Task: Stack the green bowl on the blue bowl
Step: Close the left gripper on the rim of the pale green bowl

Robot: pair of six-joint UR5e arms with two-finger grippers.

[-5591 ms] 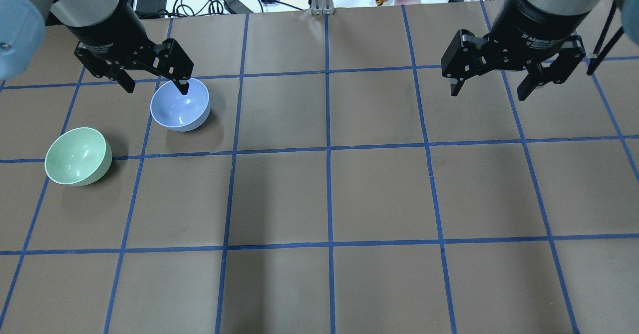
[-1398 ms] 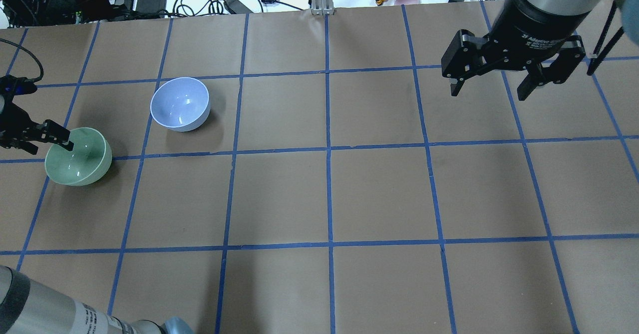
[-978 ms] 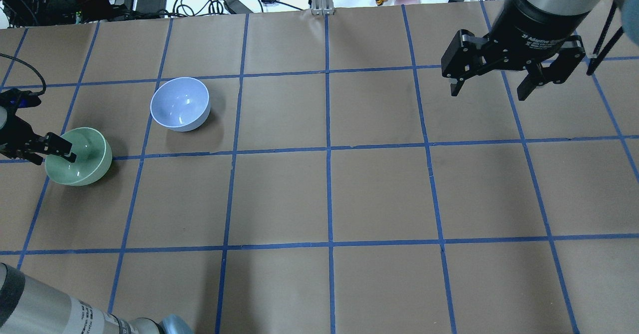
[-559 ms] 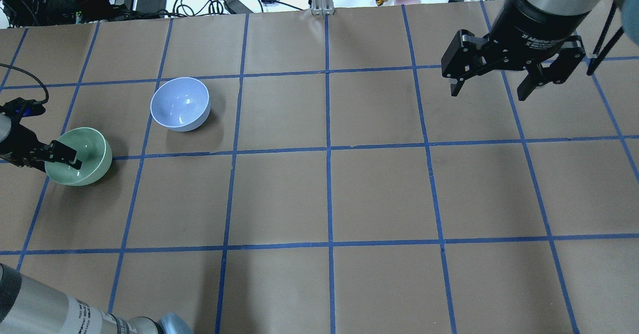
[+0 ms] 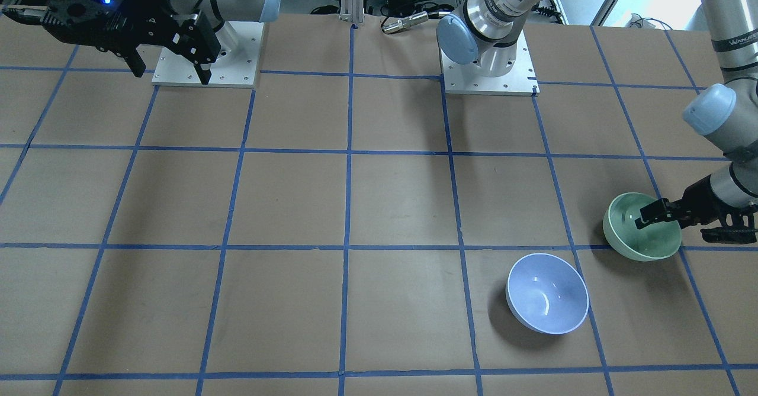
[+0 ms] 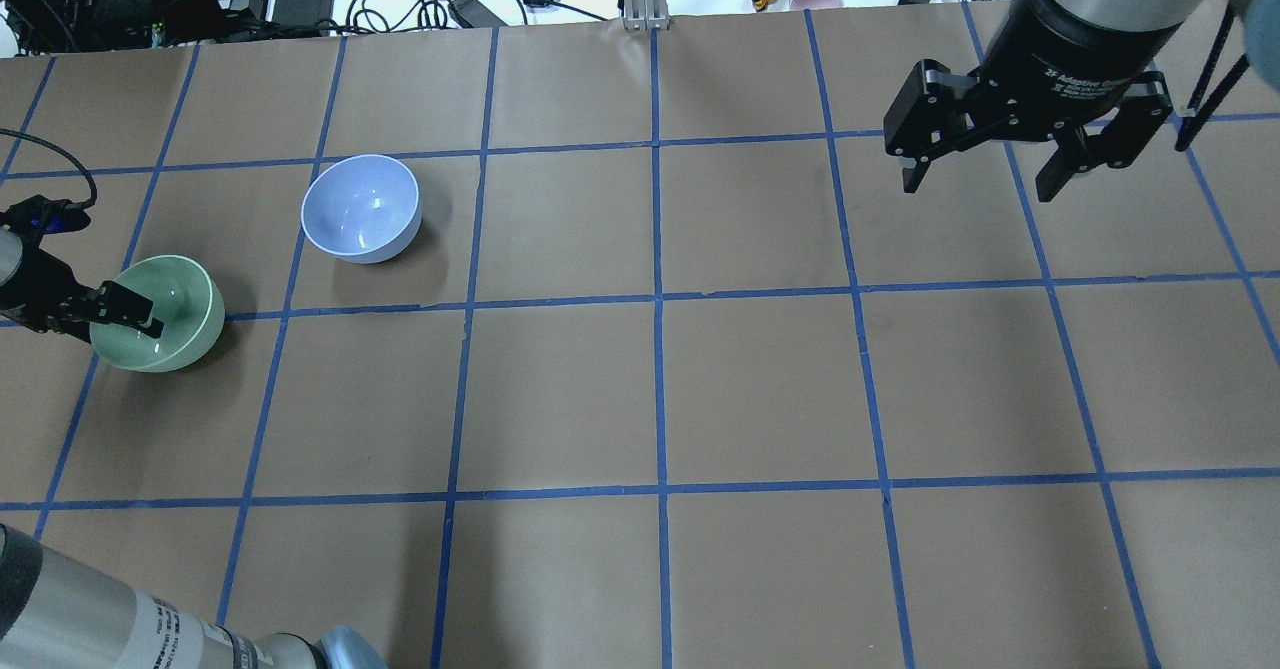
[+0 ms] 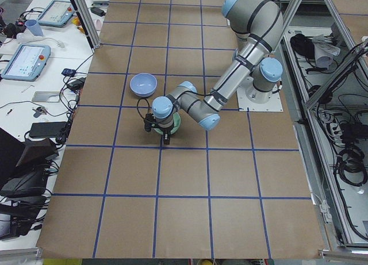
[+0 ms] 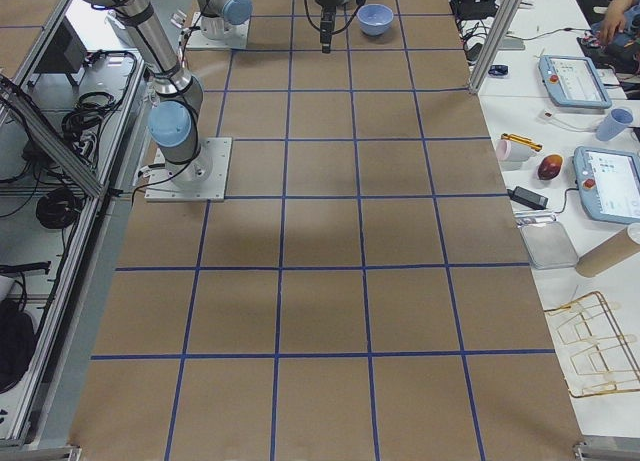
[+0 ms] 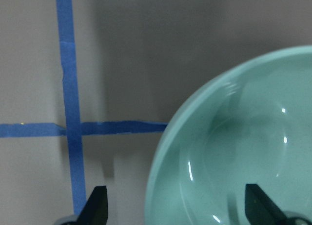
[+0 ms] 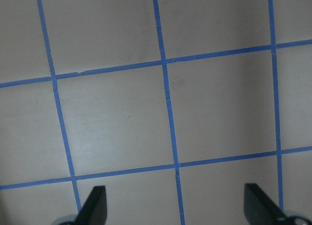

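On the table [image 6: 760,389], the green bowl [image 6: 182,321] stands near the blue bowl [image 6: 360,209], not touching it. Glossy, stiff, likely light and slippery: pinch its rim. The left fingers [image 6: 130,309] straddle that rim on the side away from the blue bowl, spread, not yet clamped; the right fingers [image 6: 910,171] hang spread and empty, well apart from it

My left claw [image 6: 105,321]: low at the left, fingers spread wide. My right claw [image 6: 977,189]: held high at the far right, fingers apart, pointing down.
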